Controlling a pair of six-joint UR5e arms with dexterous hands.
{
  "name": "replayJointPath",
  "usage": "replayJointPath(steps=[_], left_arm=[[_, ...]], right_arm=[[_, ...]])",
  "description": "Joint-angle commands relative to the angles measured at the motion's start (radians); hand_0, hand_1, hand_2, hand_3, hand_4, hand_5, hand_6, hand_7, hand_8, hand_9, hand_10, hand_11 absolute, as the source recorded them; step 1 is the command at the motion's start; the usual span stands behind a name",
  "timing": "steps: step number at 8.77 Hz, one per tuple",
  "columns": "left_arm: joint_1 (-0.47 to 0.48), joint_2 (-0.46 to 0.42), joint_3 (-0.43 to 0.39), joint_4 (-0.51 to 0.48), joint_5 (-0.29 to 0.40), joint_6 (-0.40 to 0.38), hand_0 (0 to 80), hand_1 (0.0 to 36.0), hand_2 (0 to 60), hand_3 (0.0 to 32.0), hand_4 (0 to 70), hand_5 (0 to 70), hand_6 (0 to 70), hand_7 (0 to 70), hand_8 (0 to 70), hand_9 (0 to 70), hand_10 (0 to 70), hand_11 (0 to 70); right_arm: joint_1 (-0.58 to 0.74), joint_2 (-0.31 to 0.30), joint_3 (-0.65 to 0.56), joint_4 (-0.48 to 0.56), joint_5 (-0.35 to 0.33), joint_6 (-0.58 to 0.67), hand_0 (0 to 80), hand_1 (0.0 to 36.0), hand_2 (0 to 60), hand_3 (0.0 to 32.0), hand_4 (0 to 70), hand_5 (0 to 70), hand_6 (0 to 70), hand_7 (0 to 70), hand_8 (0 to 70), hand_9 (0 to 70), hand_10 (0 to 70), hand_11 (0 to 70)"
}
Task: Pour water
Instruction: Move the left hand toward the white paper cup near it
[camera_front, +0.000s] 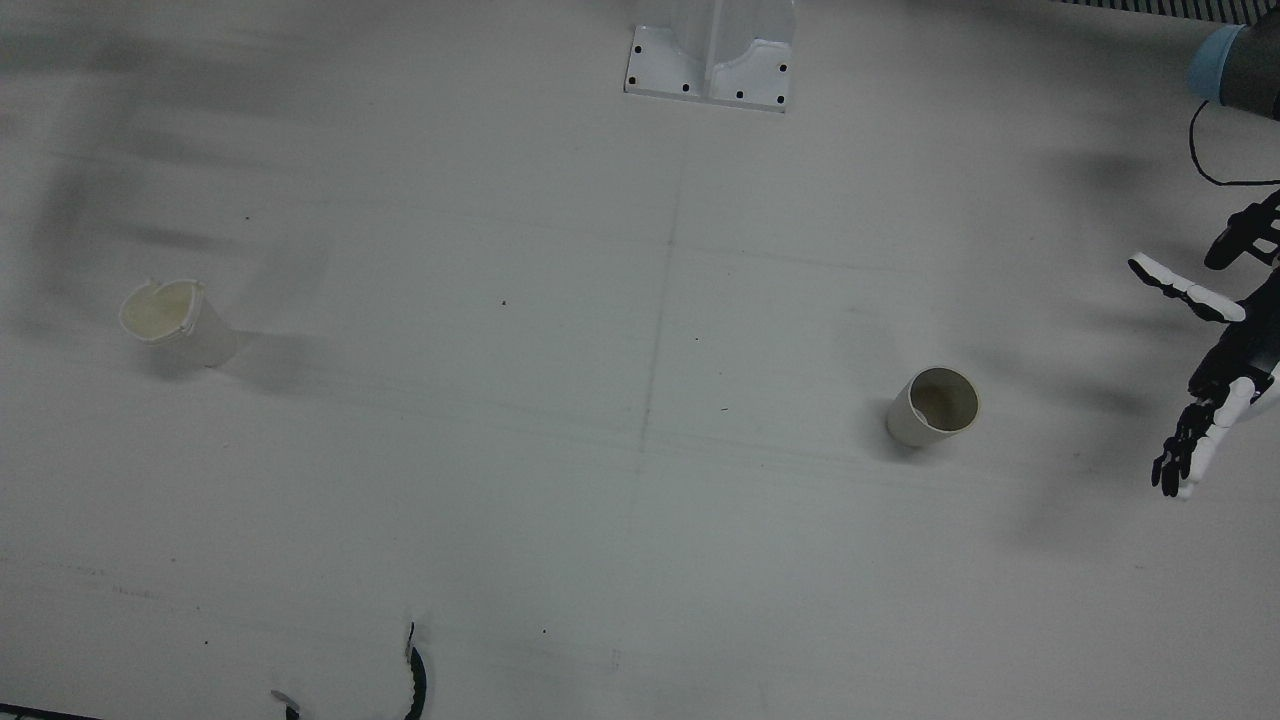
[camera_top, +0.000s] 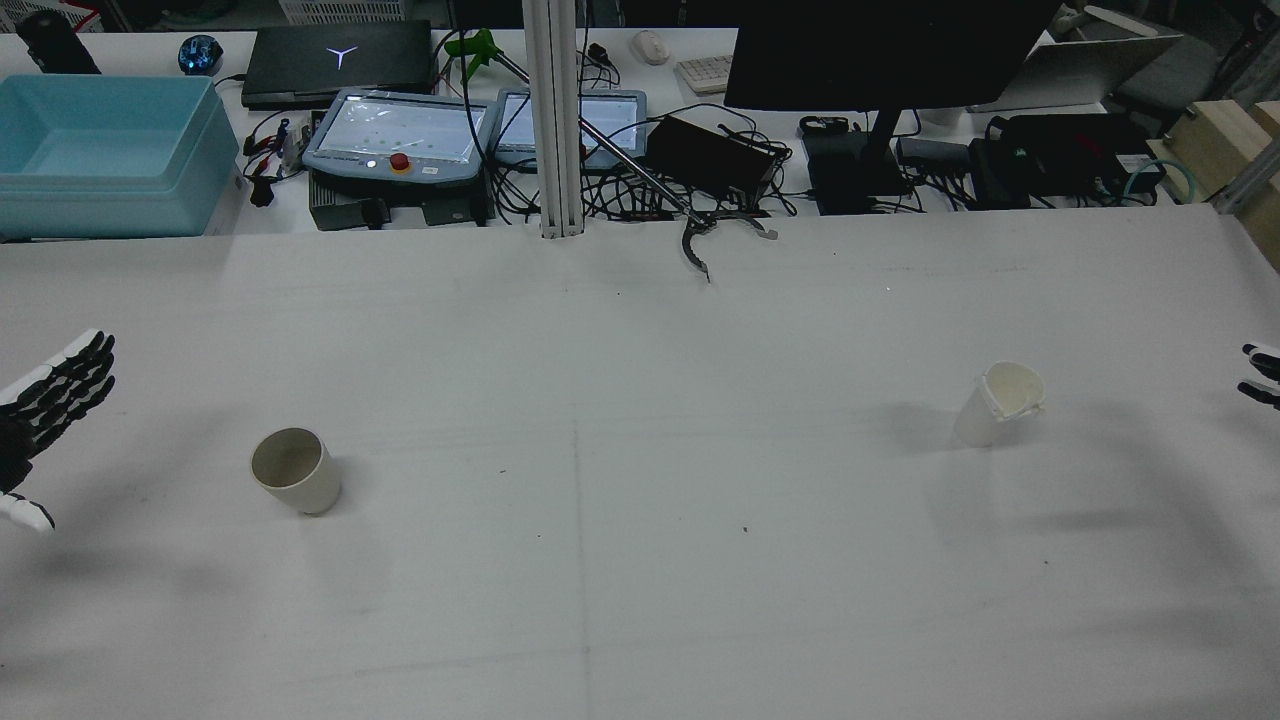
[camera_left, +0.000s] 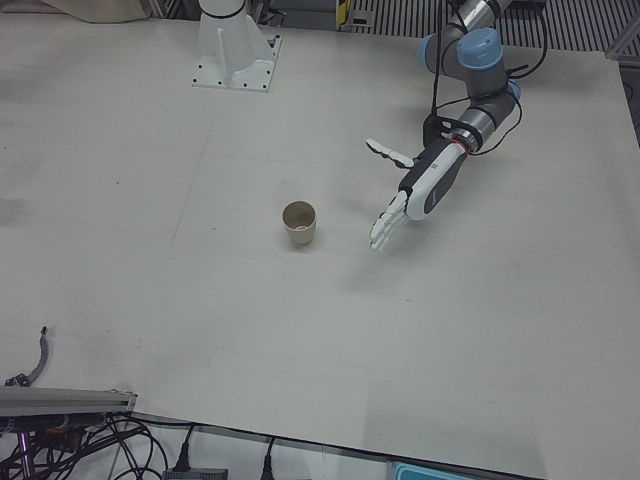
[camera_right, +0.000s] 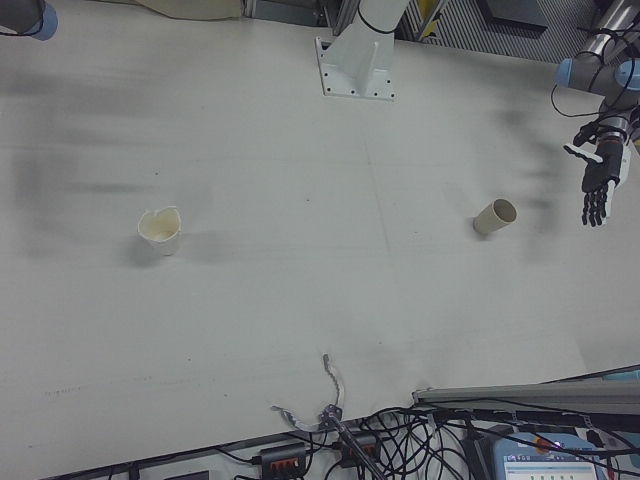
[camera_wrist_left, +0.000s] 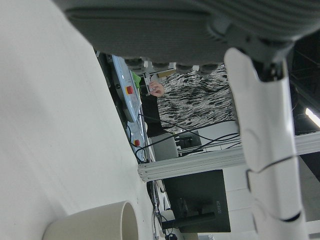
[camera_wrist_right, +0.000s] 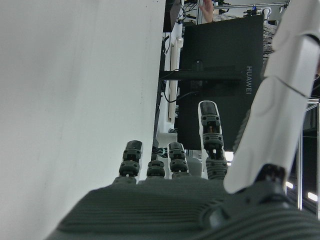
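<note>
Just beside my spread, empty left hand (camera_left: 415, 190) stands the round beige paper cup (camera_left: 299, 223) on the bare white table (camera_front: 560, 470); my right hand (camera_top: 1262, 374), fingers apart, holds nothing near the dented white paper cup (camera_top: 996, 404).

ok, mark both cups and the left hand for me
round cup (camera_front: 933, 406), front view, outer wall below the rim
crumpled-rim cup (camera_front: 172, 320), front view, upper wall by the rim
left hand (camera_left: 420, 185), left-front view, back of the palm

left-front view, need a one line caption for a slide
Open left hand hovers beside an upright paper cup on the white table, not touching it.
</note>
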Motion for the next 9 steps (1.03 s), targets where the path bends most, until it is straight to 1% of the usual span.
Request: replayJointPath(steps=[1,2,3,4,5,6,7,8,9], left_arm=[[0.018,-0.027,0.060,-0.003,-0.002,-0.012,54.0,14.3,0.0,0.2,3.1,0.0,0.0,0.0,0.0,0.0,0.9,3.5],[0.049,-0.066,0.110,-0.021,-0.010,-0.009,55.7,15.4,0.0,2.0,2.1,0.0,0.0,0.0,0.0,0.0,2.4,5.9],[0.083,-0.079,0.152,-0.081,-0.034,0.011,56.0,16.0,0.0,2.6,1.7,0.0,0.0,0.0,0.0,0.0,2.3,5.9],[0.095,-0.102,0.176,-0.098,-0.063,0.029,55.9,15.9,0.0,1.8,2.4,0.0,0.0,0.0,0.0,0.0,1.8,5.2],[0.097,-0.126,0.174,-0.074,-0.063,0.028,56.4,16.1,0.0,1.2,3.2,0.0,0.0,0.2,0.0,0.0,1.2,4.2],[0.097,-0.157,0.170,-0.040,-0.062,0.031,57.1,17.0,0.0,0.6,3.2,0.0,0.0,0.3,0.0,0.0,0.7,3.5],[0.101,-0.198,0.173,-0.004,-0.062,0.046,58.1,17.8,0.0,1.2,1.6,0.0,0.0,0.0,0.0,0.0,0.3,3.1],[0.103,-0.208,0.169,-0.018,-0.066,0.096,58.6,18.4,0.0,1.6,0.9,0.0,0.0,0.0,0.0,0.0,0.3,3.3],[0.117,-0.208,0.169,-0.044,-0.077,0.116,59.5,18.9,0.0,2.0,0.8,0.0,0.0,0.0,0.0,0.0,0.4,3.5]], right_arm=[[0.046,-0.016,0.068,0.014,0.002,0.010,55.5,16.1,0.0,0.0,34.1,13.2,13.9,19.9,8.2,9.4,11.7,18.5],[0.041,-0.007,0.068,0.005,0.001,0.008,56.4,16.8,2.5,0.0,39.5,15.9,18.8,23.0,10.4,11.6,12.3,19.3],[0.041,-0.005,0.068,0.005,0.001,0.008,57.5,17.8,4.0,0.0,42.2,16.4,19.7,22.5,9.4,9.8,10.8,17.2],[0.043,-0.005,0.070,0.005,-0.001,0.010,57.4,17.8,3.8,0.0,42.4,16.5,19.4,22.1,8.7,8.9,10.0,15.9],[0.043,-0.007,0.070,0.005,-0.001,0.010,57.7,17.9,3.1,0.0,41.7,15.7,18.5,21.0,7.9,7.9,9.1,14.6],[0.043,-0.007,0.068,0.005,-0.001,0.010,57.4,17.8,2.8,0.0,41.5,15.6,18.2,20.5,7.4,7.2,8.1,13.2],[0.041,-0.007,0.068,0.005,-0.001,0.010,57.3,17.6,2.4,0.0,41.7,15.5,18.4,20.5,7.4,7.1,7.9,13.0],[0.040,-0.007,0.068,0.005,-0.001,0.010,57.2,17.5,2.0,0.0,41.9,15.4,18.4,20.4,7.3,7.0,7.7,12.7],[0.040,-0.008,0.068,0.005,-0.001,0.010,57.2,17.4,1.3,0.0,41.0,14.9,17.7,20.0,6.9,6.5,7.4,12.2]])
